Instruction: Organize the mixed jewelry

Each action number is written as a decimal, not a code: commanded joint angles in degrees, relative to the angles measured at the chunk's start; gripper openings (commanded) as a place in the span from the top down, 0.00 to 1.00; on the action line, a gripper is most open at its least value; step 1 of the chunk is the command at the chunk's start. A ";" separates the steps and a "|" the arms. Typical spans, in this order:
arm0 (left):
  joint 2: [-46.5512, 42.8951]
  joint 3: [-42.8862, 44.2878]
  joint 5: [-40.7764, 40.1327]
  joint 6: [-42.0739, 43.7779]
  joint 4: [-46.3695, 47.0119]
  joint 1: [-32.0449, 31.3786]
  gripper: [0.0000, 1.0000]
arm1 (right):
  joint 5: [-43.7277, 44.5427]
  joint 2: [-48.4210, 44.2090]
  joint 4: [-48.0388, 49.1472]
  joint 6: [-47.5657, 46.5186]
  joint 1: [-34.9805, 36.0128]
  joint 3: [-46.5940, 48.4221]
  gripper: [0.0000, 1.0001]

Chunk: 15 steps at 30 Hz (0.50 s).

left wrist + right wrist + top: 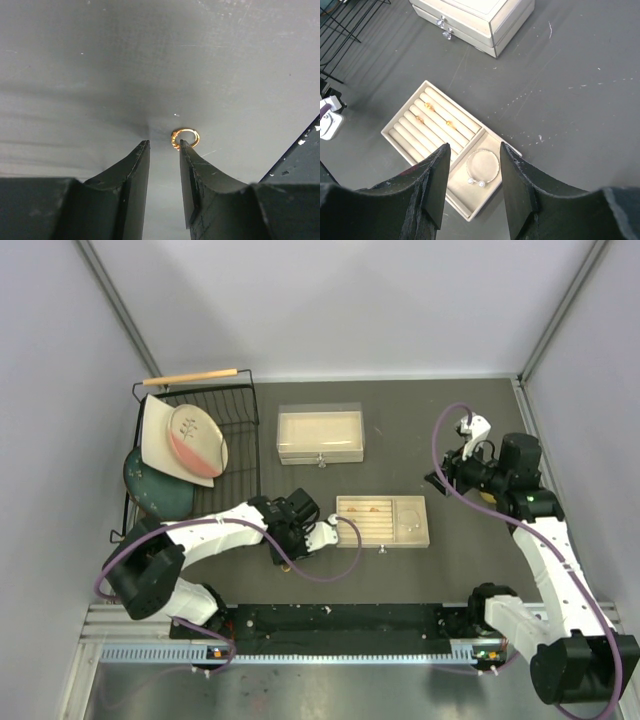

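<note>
Left tool (164,143): low over the counter (75,75), jaws narrow and holding nothing. One loose gold ring (175,139) lay flat on the counter just beyond the right fingertip, off the centreline of the gap. Part of its band looked beaded, the rest plain wire.

Right tool (473,146): raised above the tray (405,135), jaws moderately wide and empty. Three rings (428,105) sat in the tray's slots. The silver bracelet (497,167) lay in the square compartment beside them, its two bead ends toward the camera. A drawer box (475,20) stood further back.

Handling, as judged:
- The loose ring was probably very light, rigid and smooth. It seemed likely to skate or flip if only one finger touched it.
- Lying flat, it offered little height, so the fingertips would need to reach the counter surface.
- The best hold looked to be across the outer diameter, with the ring centred in the gap first. The beaded arc should give more bite than the plain wire.
- The jaws looked barely wide enough to straddle the ring and may need opening a little.
- The thin wire could deform, so a light squeeze seemed wise.
</note>
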 commanded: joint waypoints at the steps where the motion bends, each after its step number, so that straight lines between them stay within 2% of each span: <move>1: -1.69 -0.56 2.12 -0.80 1.22 0.26 0.65 | -1.26 0.14 0.74 -1.11 -0.66 0.11 0.55; 15: -0.28 -1.97 1.78 -0.63 3.24 0.26 0.70 | -1.79 -0.04 0.65 -1.29 -0.66 -0.07 0.55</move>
